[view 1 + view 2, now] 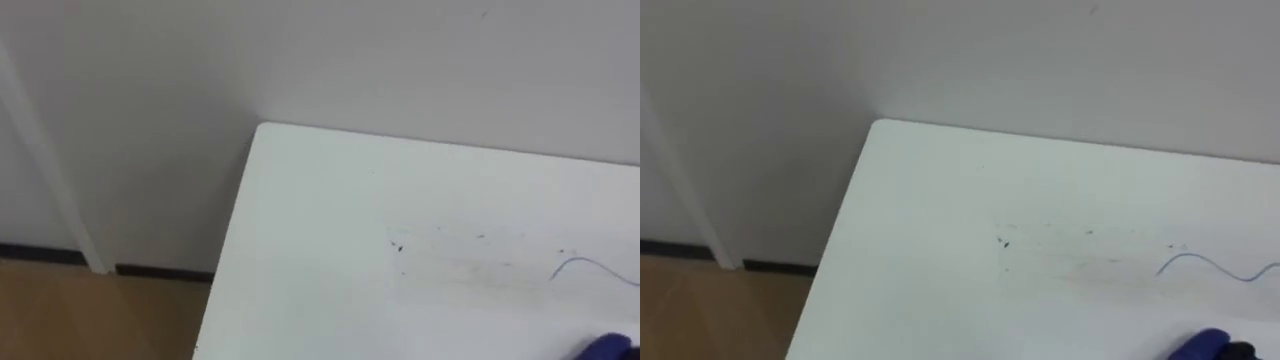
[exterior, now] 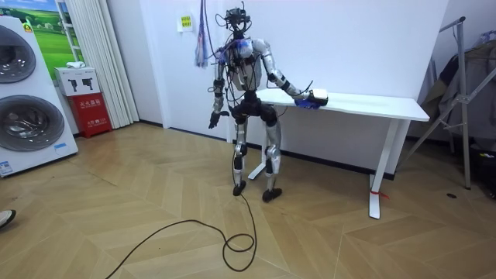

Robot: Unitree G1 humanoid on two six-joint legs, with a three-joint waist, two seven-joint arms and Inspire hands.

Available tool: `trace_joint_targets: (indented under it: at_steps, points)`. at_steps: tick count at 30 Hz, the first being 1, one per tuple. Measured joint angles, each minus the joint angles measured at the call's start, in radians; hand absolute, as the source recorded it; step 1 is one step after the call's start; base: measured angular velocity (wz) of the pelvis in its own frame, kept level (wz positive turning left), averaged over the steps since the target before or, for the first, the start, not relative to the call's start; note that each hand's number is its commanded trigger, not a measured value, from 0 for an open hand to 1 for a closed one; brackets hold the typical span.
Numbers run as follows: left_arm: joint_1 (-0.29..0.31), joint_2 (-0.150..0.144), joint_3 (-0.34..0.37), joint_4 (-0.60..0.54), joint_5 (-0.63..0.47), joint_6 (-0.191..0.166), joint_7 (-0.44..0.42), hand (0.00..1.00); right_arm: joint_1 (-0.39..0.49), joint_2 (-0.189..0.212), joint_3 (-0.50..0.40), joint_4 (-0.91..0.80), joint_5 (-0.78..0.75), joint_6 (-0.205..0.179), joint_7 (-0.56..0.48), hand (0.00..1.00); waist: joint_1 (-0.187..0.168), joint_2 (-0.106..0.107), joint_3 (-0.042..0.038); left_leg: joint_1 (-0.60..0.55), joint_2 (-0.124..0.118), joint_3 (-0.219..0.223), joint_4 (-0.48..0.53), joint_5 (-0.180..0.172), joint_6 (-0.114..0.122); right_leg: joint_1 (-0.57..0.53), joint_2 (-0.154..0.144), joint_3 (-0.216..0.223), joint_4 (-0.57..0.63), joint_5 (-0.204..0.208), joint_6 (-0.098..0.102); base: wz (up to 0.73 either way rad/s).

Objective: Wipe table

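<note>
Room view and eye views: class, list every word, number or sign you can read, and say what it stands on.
Nothing can be read as text.
Yellow-green sign on the wall: too small.
White panel above the red cabinet: dark pictograms, lettering too small.
Sticker on the washing machine: too small.
Table: pen marks, no words.

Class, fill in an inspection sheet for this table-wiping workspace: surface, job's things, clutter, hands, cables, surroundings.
Surface: white table, faint dark specks and a blue pen line.
Job's things: blue object by the right hand, type unclear.
Clutter: nothing seen.
Hands: right hand at the tabletop; left hand hangs at its side.
Cables: nothing seen besides the robot's own.
Surroundings: white wall, wooden floor, washing machines.
</note>
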Motion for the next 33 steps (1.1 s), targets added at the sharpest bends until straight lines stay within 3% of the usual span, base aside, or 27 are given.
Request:
trace_joint_targets:
  at_steps: [1,2,4,5,7,8,9,10,11,12,13,14,16,19,21,23,25,26,27,28,30,31,33]
  points:
    - [-0.032,0.016,-0.021,0.028,-0.006,-0.012,0.0,0.0,-0.045,0.023,0.031,-0.004,-0.01,0.046,0.0,1.0,0.037,0.001,0.0016,-0.028,0.03,0.008,0.034,-0.01,-0.017,-0.01,-0.041,0.01,-0.01,0.005,0.009,-0.8]
    - [-0.054,0.023,-0.037,0.044,-0.008,-0.019,-0.001,0.0,-0.074,0.033,0.059,-0.006,-0.011,0.064,0.001,1.0,0.061,0.003,0.0034,-0.048,0.047,0.009,0.059,-0.017,-0.028,-0.017,-0.055,0.015,-0.022,0.009,0.016,-0.92]
    - [-0.122,0.058,-0.096,0.109,-0.013,-0.039,-0.012,0.0,-0.245,0.065,0.208,-0.016,-0.054,0.118,0.046,1.0,0.135,0.008,0.0081,-0.127,0.111,-0.036,0.136,-0.042,-0.071,-0.048,-0.084,0.02,-0.105,0.034,0.041,-1.08]
    - [-0.138,0.064,-0.106,0.118,-0.018,-0.041,-0.016,0.0,-0.298,0.081,0.247,-0.03,-0.073,0.123,0.069,1.0,0.145,0.008,0.0135,-0.151,0.126,-0.055,0.153,-0.045,-0.084,-0.051,-0.085,0.019,-0.133,0.046,0.043,-0.76]
    - [-0.214,0.077,-0.146,0.137,-0.057,-0.046,-0.035,0.0,-0.466,0.105,0.388,-0.053,-0.161,0.094,0.174,1.0,0.154,-0.007,0.0349,-0.231,0.142,-0.159,0.172,-0.028,-0.14,-0.047,-0.102,0.018,-0.204,0.1,0.051,0.0]
    - [-0.234,0.077,-0.152,0.135,-0.068,-0.049,-0.037,0.0,-0.495,0.105,0.397,-0.058,-0.19,0.077,0.197,1.0,0.157,-0.012,0.0376,-0.253,0.149,-0.183,0.169,-0.017,-0.158,-0.047,-0.094,0.02,-0.218,0.113,0.051,0.46]
    - [-0.249,0.08,-0.152,0.129,-0.087,-0.061,-0.037,0.0,-0.527,0.105,0.415,-0.074,-0.221,0.057,0.223,1.0,0.169,-0.011,0.0426,-0.279,0.178,-0.22,0.146,0.015,-0.197,-0.056,-0.061,0.021,-0.244,0.12,0.051,0.38]
    - [-0.238,0.09,-0.143,0.111,-0.091,-0.068,-0.036,0.0,-0.531,0.103,0.42,-0.095,-0.23,0.028,0.229,1.0,0.185,-0.015,0.0401,-0.285,0.212,-0.245,0.112,0.041,-0.236,-0.081,-0.021,-0.008,-0.223,0.114,0.068,0.4]
    - [-0.222,0.087,-0.134,0.101,-0.096,-0.064,-0.035,0.0,-0.521,0.099,0.418,-0.1,-0.232,0.013,0.229,1.0,0.181,-0.008,0.0319,-0.294,0.234,-0.257,0.106,0.054,-0.249,-0.083,-0.011,-0.044,-0.177,0.08,0.127,0.53]
    - [-0.184,0.077,-0.126,0.091,-0.114,-0.054,-0.037,0.0,-0.483,0.089,0.399,-0.134,-0.226,-0.007,0.223,1.0,0.163,0.009,0.0317,-0.305,0.279,-0.259,0.101,0.099,-0.21,-0.097,0.024,-0.074,-0.088,0.013,0.096,1.05]
    - [-0.129,0.067,-0.115,0.085,-0.116,-0.049,-0.041,0.0,-0.426,0.084,0.36,-0.143,-0.233,-0.028,0.217,1.0,0.117,0.009,0.0313,-0.313,0.275,-0.23,0.104,0.153,-0.167,-0.073,0.032,-0.113,-0.075,-0.015,0.075,1.14]
    - [-0.096,0.06,-0.106,0.079,-0.116,-0.048,-0.042,0.0,-0.39,0.075,0.338,-0.147,-0.235,-0.04,0.213,1.0,0.098,-0.003,0.0336,-0.311,0.258,-0.202,0.118,0.159,-0.164,-0.054,0.031,-0.127,-0.078,-0.021,0.072,1.27]
    - [0.016,0.044,-0.067,0.073,-0.103,-0.027,-0.044,0.0,-0.24,0.033,0.224,-0.16,-0.215,-0.092,0.161,1.0,0.029,-0.012,0.0289,-0.285,0.141,-0.109,0.163,0.123,-0.144,0.027,0.019,-0.144,-0.131,-0.026,0.07,1.04]
    - [0.067,0.031,-0.01,0.074,-0.106,-0.011,-0.051,0.0,-0.139,-0.013,0.114,-0.161,-0.172,-0.123,0.114,1.0,0.012,0.008,0.02,-0.221,0.044,-0.064,0.133,0.061,-0.118,0.069,0.038,-0.144,-0.186,-0.026,0.07,0.35]
    - [0.065,0.017,-0.007,0.074,-0.107,-0.011,-0.057,0.0,-0.14,-0.028,0.101,-0.159,-0.169,-0.123,0.11,1.0,0.017,0.031,0.0169,-0.188,0.035,-0.056,0.093,0.058,-0.12,0.079,0.042,-0.137,-0.211,-0.026,0.07,-0.35]
    - [0.039,-0.007,-0.017,0.075,-0.128,-0.015,-0.059,0.0,-0.18,-0.028,0.117,-0.156,-0.173,-0.102,0.111,1.0,0.045,0.049,0.0228,-0.148,0.031,-0.037,0.053,0.056,-0.123,0.071,0.043,-0.093,-0.221,-0.019,0.072,-0.71]
    - [-0.01,-0.014,-0.026,0.073,-0.14,-0.018,-0.054,0.0,-0.219,-0.001,0.181,-0.19,-0.205,-0.026,0.142,1.0,0.11,0.056,0.0178,-0.101,0.019,-0.031,0.002,0.056,-0.121,0.029,0.05,-0.004,-0.208,-0.008,0.068,-1.1]
    - [-0.02,-0.015,-0.032,0.065,-0.142,-0.018,-0.048,0.0,-0.222,0.002,0.22,-0.216,-0.215,-0.009,0.158,1.0,0.122,0.055,0.0182,-0.101,0.019,-0.024,-0.011,0.058,-0.118,0.014,0.053,0.017,-0.203,-0.003,0.063,-1.04]
    - [-0.045,-0.017,-0.045,0.055,-0.152,-0.017,-0.033,0.0,-0.242,0.006,0.311,-0.261,-0.239,0.017,0.19,1.0,0.128,0.047,0.0184,-0.106,0.019,-0.016,-0.026,0.064,-0.116,-0.015,0.058,0.038,-0.197,0.01,0.056,-0.67]
    - [-0.074,-0.017,-0.063,0.056,-0.156,-0.014,-0.02,0.0,-0.27,0.013,0.396,-0.298,-0.261,0.034,0.222,1.0,0.129,0.043,0.0118,-0.111,0.018,-0.007,-0.052,0.083,-0.117,-0.03,0.065,0.056,-0.197,0.025,0.053,-0.44]
    - [-0.107,-0.024,-0.076,0.021,-0.152,-0.01,-0.008,0.0,-0.309,0.045,0.486,-0.317,-0.312,0.04,0.266,1.0,0.128,0.014,0.0146,-0.11,0.013,-0.007,-0.08,0.108,-0.116,-0.042,0.067,0.059,-0.199,0.031,0.049,-0.01]
    - [-0.108,-0.029,-0.093,-0.014,-0.152,-0.013,0.0,0.0,-0.329,0.06,0.519,-0.317,-0.341,0.034,0.291,1.0,0.129,-0.004,0.0177,-0.108,0.01,-0.013,-0.09,0.114,-0.117,-0.042,0.067,0.053,-0.199,0.032,0.049,0.12]
    - [-0.101,-0.034,-0.098,-0.032,-0.138,-0.02,0.002,0.0,-0.336,0.063,0.517,-0.297,-0.354,0.019,0.299,1.0,0.148,-0.018,0.025,-0.103,0.009,-0.029,-0.095,0.116,-0.117,-0.023,0.067,0.031,-0.212,0.035,0.051,0.19]
